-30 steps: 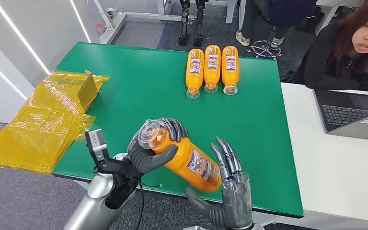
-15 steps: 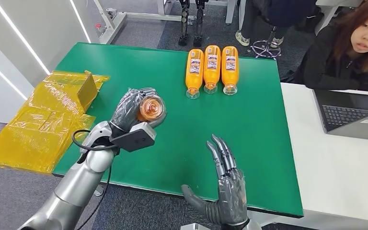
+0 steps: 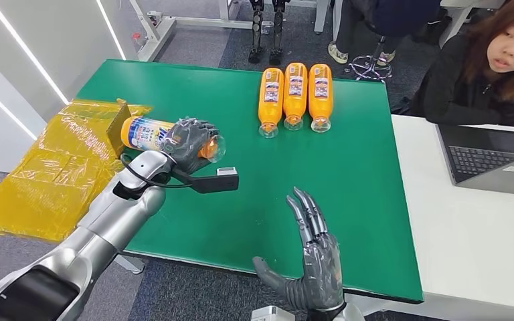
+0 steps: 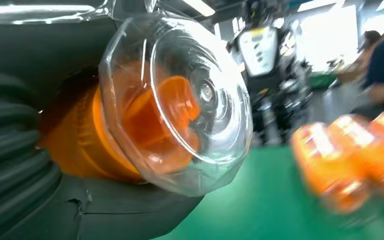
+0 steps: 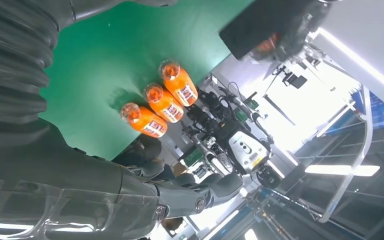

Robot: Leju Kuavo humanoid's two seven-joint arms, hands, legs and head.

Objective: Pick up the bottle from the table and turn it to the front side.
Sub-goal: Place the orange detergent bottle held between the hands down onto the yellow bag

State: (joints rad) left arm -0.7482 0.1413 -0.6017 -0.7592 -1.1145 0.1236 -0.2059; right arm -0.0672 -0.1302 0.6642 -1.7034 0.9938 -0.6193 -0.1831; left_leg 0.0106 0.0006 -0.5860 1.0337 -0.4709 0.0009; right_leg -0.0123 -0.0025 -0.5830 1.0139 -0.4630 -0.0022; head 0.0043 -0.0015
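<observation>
**A:** Where is the bottle right now?

**B:** The orange bottle (image 3: pixel 164 137) is off the table (image 3: pixel 348 180), lying on its side in the air over the green table's left edge. The robot's left hand (image 3: pixel 186 144) is wrapped around its neck end, just behind the clear domed cap (image 4: pixel 180 100). The base points out to the left, toward a crumpled yellow plastic sheet (image 3: pixel 60 167).

**A:** And the other hand?

**B:** The right hand (image 3: pixel 316 264) holds nothing. Its fingers are spread and pointing up, at the near edge of the table, well apart from the bottle.

**A:** How would the bottle handle?

**B:** My judgement: it looks full of orange liquid, so fairly heavy for its size, with the weight toward the base. Held near the cap, the long body acts as a lever and may sag or twist in the fingers. The plastic looks smooth and glossy, so likely slippery. The body should be stiff enough when full; the thin clear cap seems the fragile part.

**A:** Where is best to take hold?

**B:** Around the labelled middle (image 3: pixel 146 132), nearer the balance point, not on the cap. Three more bottles (image 3: pixel 294 97) lie side by side at the table's far edge.
</observation>
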